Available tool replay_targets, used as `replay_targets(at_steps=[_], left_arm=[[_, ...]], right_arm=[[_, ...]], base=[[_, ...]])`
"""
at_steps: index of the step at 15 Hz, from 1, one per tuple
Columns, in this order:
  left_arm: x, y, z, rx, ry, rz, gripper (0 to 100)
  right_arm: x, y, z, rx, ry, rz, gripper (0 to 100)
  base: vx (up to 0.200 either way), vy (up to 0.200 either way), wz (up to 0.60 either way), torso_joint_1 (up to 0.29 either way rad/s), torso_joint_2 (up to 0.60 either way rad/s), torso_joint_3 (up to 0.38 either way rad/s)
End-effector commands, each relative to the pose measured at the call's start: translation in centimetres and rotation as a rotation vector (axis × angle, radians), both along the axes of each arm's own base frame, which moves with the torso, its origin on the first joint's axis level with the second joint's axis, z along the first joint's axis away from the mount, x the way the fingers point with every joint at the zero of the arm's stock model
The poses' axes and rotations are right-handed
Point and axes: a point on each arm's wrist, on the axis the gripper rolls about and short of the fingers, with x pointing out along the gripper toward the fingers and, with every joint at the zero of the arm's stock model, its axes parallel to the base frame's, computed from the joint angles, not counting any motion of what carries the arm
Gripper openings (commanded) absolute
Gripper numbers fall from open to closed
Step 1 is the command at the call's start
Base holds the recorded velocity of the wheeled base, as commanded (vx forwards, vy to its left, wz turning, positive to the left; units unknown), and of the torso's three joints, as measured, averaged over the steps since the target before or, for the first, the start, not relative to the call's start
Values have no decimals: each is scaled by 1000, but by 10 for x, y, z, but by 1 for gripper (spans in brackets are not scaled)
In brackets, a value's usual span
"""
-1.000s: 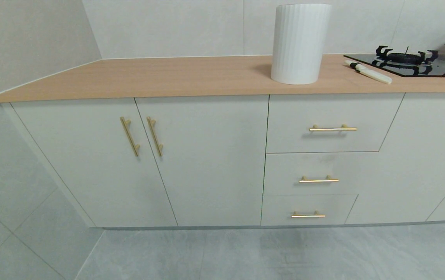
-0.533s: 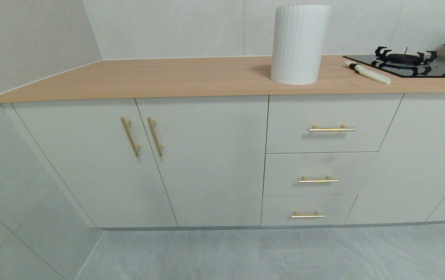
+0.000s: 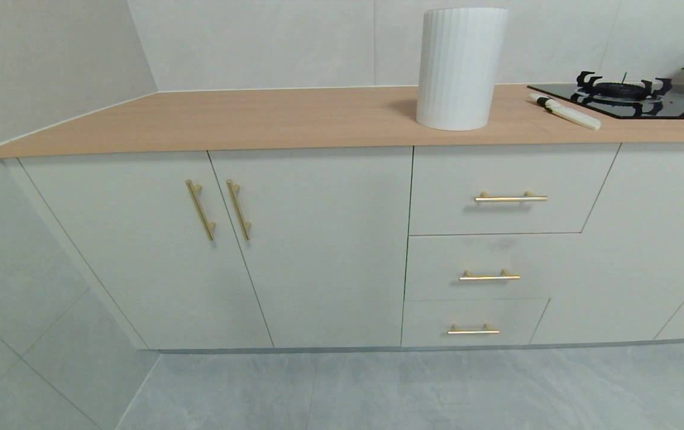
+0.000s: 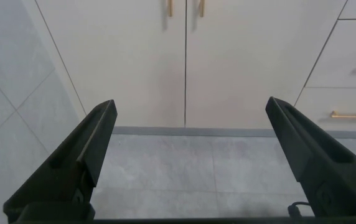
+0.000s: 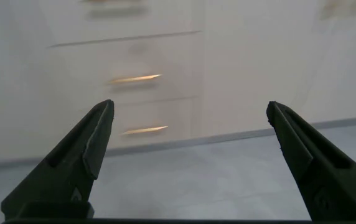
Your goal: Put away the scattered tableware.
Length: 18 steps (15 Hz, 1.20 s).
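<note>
Left gripper: your jaws stand wide apart with nothing between them. It hangs low, facing the cupboard doors and the floor.
Right gripper: also spread wide and empty, low down in front of the drawers.
Knife: the one piece of tableware you can see lies flat on the counter, just beside the hob and well apart from both grippers.
Jar: the tall white ribbed jar stands upright on the counter near the knife, on its left.
Risk, raising the arms: both start below the counter edge, so lifting too close in could knock the overhang or a drawer handle.
Risk, the jar: it looks tall and easy to tip, and a sideways sweep toward the knife could topple it.
Risk, the grasp: the knife is thin and flat, so closing off-centre may skid it against the hob or toward the front edge and the floor.
Risk, the blade: I cannot tell which end is sharp, so choose your grip end with care.
</note>
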Motion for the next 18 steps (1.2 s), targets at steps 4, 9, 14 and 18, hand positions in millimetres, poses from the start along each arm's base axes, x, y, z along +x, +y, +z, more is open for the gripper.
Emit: replay_targets(at_steps=[4, 9, 14, 18], left_arm=[[0, 0, 0, 0, 0, 0, 100], [0, 0, 0, 4, 0, 0, 100], [0, 0, 0, 3, 0, 0, 100], [0, 0, 0, 3, 0, 0, 100]], right_arm=[[0, 1, -4, -29, 32, 22, 100], [0, 1, -4, -28, 32, 22, 100], [0, 1, -4, -28, 32, 22, 100], [0, 1, -4, -28, 32, 22, 100]], base=[[0, 0, 0, 0, 0, 0], [0, 0, 0, 0, 0, 0], [80, 0, 0, -3, 2, 1], [200, 0, 0, 1, 2, -4]])
